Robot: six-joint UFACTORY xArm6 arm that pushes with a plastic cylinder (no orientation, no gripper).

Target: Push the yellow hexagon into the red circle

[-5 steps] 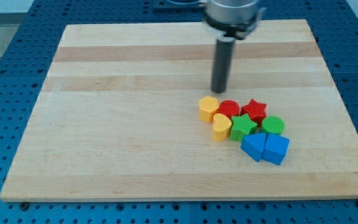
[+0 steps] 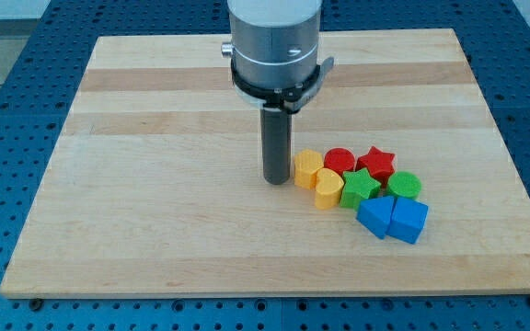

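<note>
The yellow hexagon (image 2: 307,167) sits on the wooden board, touching the red circle (image 2: 340,160) on its right. My tip (image 2: 275,180) stands on the board just left of the yellow hexagon, close to or touching its left side. A yellow heart (image 2: 328,188) lies just below the hexagon.
A red star (image 2: 376,163), a green star (image 2: 361,187), a green circle (image 2: 404,186) and two blue blocks (image 2: 375,217) (image 2: 409,220) cluster to the right and below. The board's edge (image 2: 274,292) runs along the view's bottom.
My tip has moved from above the red circle down and to the left, to the left side of the yellow hexagon. The hexagon has moved slightly down; the other blocks have not visibly moved.
</note>
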